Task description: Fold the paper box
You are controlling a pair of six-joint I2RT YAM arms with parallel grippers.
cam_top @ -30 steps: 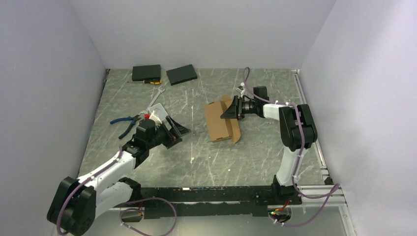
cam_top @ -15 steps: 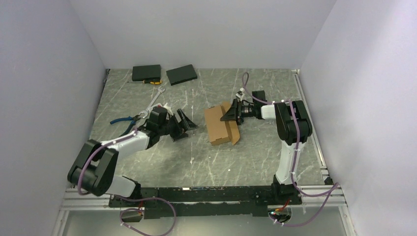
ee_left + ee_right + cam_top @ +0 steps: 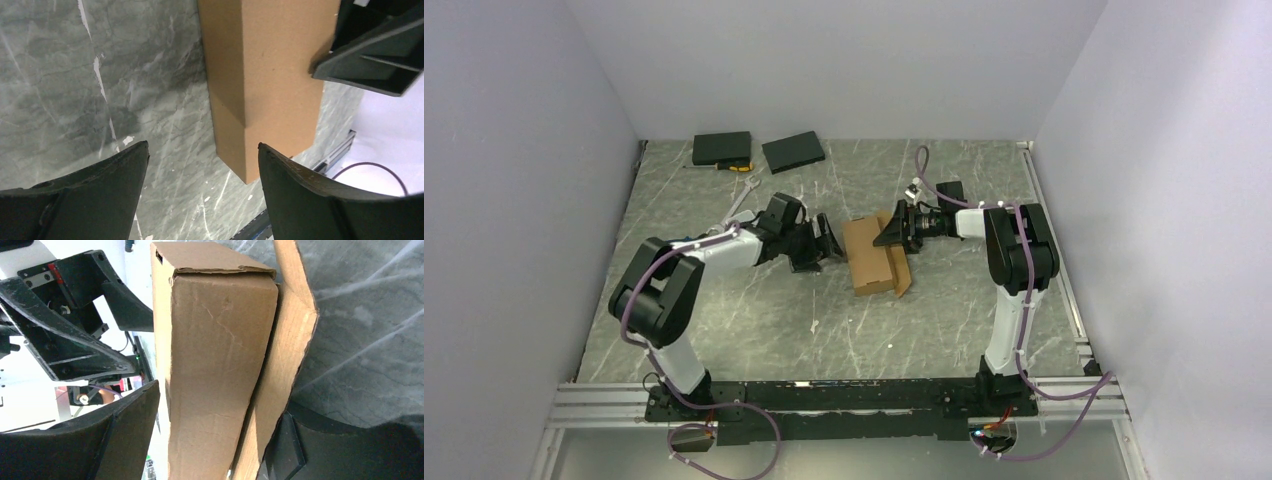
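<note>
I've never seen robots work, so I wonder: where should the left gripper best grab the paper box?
Probably the long closed body of the paper box, from the left: that wall is flat and bare facing the left gripper, while a loose flap juts out on the right by the right gripper.

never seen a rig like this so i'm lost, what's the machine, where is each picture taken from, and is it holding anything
These are two robot arms bolted at the near edge of a marbled table. The wide picture looks down from above and behind them. The other two come from a camera on each wrist, so the black wedges are that arm's own fingers. A brown paper box, partly folded, lies mid-table; two black slabs sit at the far edge. The left tool is open, just short of the box. The right tool straddles the box and its loose flap with a gap showing, so nothing looks firmly held.
</note>
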